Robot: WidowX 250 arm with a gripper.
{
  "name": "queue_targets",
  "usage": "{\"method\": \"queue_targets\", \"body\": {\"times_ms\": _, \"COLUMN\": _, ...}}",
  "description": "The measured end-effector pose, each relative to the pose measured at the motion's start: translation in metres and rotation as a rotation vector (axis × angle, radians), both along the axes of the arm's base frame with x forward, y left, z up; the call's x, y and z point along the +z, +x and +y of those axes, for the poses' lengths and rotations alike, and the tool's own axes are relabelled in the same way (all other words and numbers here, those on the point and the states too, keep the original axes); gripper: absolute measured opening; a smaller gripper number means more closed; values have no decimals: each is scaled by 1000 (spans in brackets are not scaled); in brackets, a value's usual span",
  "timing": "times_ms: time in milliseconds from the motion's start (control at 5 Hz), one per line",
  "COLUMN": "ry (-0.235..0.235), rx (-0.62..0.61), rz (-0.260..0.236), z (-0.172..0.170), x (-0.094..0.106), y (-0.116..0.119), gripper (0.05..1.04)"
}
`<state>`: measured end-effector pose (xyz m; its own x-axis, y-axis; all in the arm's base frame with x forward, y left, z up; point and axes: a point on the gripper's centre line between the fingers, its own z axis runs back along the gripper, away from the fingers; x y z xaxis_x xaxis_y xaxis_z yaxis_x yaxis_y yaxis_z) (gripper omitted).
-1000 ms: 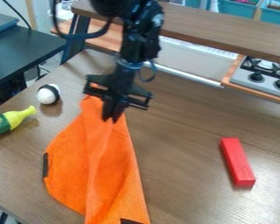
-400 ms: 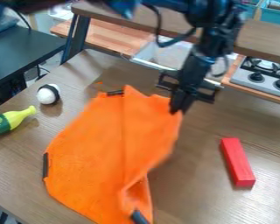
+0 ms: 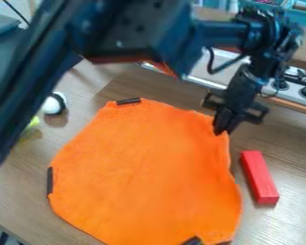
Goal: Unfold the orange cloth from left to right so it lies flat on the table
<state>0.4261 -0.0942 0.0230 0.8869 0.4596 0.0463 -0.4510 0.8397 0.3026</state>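
Orange, roughly rounded fabric cloth (image 3: 146, 167) lies spread over the brown wooden table (image 3: 280, 220), its far corner, near 2 o'clock from the cloth's middle, pinched in the closed fingertips of a black two-finger gripper (image 3: 221, 131). Clock directions take 12 as the top of the camera view. Black strips mark the cloth's rim: one close to 12 o'clock (image 3: 128, 101), one at 9 o'clock (image 3: 49, 181) and one near 5 o'clock (image 3: 192, 240). A red rectangular block (image 3: 260, 177) sits apart from the cloth but near it at 3 o'clock, while a black-and-white rounded object (image 3: 54, 104) rests between 10 and 11. A yellow object (image 3: 32, 123), partly hidden by the black robot arm (image 3: 126, 31), lies toward 10 o'clock.

The cloth looks light, soft and limp, likely to bend at a touch and hang in folds if raised, with little risk of breaking. Its napped-looking surface should give fair grip rather than slide away. The rim appears the best place to take hold, at a corner such as the one now pinched; the flat middle would offer fingers little to close on, and the dark strips may be somewhat stiffer than the fabric.
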Motion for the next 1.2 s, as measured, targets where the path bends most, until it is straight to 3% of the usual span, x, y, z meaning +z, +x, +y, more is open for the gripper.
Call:
{"method": "queue_targets", "body": {"times_ms": 200, "ry": -5, "rx": -16, "rz": -37, "z": -12, "x": -5, "y": 2, "gripper": 59}}
{"method": "queue_targets", "body": {"times_ms": 400, "ry": -17, "rx": -10, "rz": -30, "z": -11, "x": -30, "y": -8, "gripper": 59}}
{"method": "queue_targets", "body": {"times_ms": 600, "ry": -86, "rx": -9, "rz": -131, "z": -17, "x": -7, "y": -5, "gripper": 80}}
{"method": "queue_targets", "body": {"times_ms": 800, "ry": -176, "rx": 28, "rz": -134, "z": -11, "x": -14, "y": -7, "gripper": 233}}
{"method": "queue_targets", "body": {"times_ms": 1200, "ry": -297, "rx": -25, "rz": -285, "z": 1, "x": 1, "y": -18, "gripper": 795}}
